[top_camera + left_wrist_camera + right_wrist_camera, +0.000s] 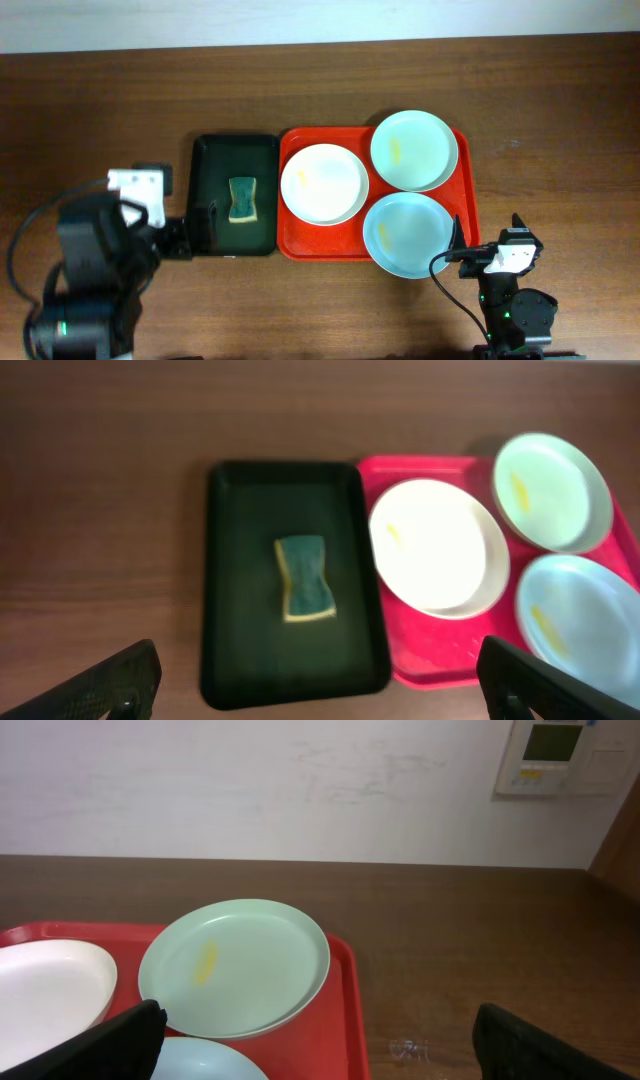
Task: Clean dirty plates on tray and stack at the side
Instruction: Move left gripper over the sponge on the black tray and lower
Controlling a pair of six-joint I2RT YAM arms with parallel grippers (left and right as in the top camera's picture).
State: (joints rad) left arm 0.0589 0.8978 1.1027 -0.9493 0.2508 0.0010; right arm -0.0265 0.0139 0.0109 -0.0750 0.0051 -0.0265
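Red plastic marks the big tray [296,240], which sits on the brown wooden table [100,100] ahead of both claws. All three plates lie on it, none stacked.

The left claw [318,685] is spread wide, with nothing between its fingers. Straight ahead of it, seen from its wrist camera, lies a dark green tray [235,510] with a green and yellow sponge [304,578] flat in the middle. Ahead and to that claw's right is the white plate [440,550], close to the red tray's left rim, with a small yellow smear near its left side. From above, this claw hovers at the left edge of the green tray.

The right claw [320,1050] is also spread wide and holds nothing. Just ahead of it and a little left sits a pale green plate [240,965] with a yellow streak on it, in the far right corner of the red tray. The pale blue plate [407,234] lies just beside this claw's left finger [457,236], at the tray's near right corner, its edge passing over the rim. Whether finger and plate touch I cannot tell. The white plate shows at the far left of the right wrist view.
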